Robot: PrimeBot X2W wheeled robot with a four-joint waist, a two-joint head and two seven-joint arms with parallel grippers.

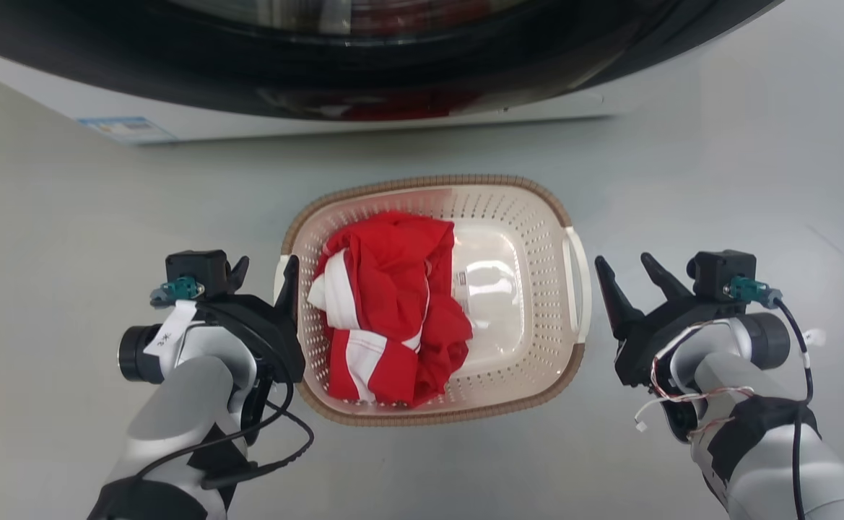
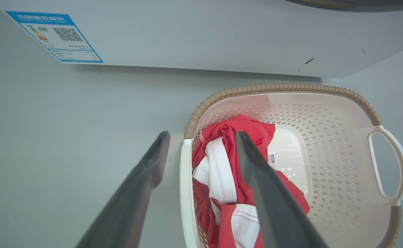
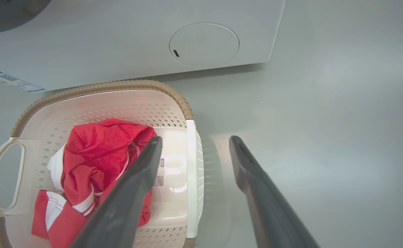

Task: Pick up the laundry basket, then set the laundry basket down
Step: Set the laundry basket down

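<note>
Left hand (image 1: 266,278) spread astride the laundry basket (image 1: 429,179) rim, right hand (image 1: 631,278) spread beside it (nothing gripped); uneven closing could tip it.

1 laundry basket (image 1: 436,180). 2 white loop handles (image 1: 577,283) on it, one per short side. Inside the basket: 1 red-and-white cloth pile (image 1: 393,310), separate pieces can't be told, and 1 small printed tag (image 1: 463,277) on the basket floor. Beyond the basket's far rim: 1 washer (image 1: 248,126), carrying 1 blue label (image 1: 127,129) and 1 round cover (image 3: 204,44). 2 grippers: left gripper (image 1: 267,263) at the basket's left side, right gripper (image 1: 622,260) off its right side. 2 dark fingers (image 2: 146,179) each, 4 total.
</note>
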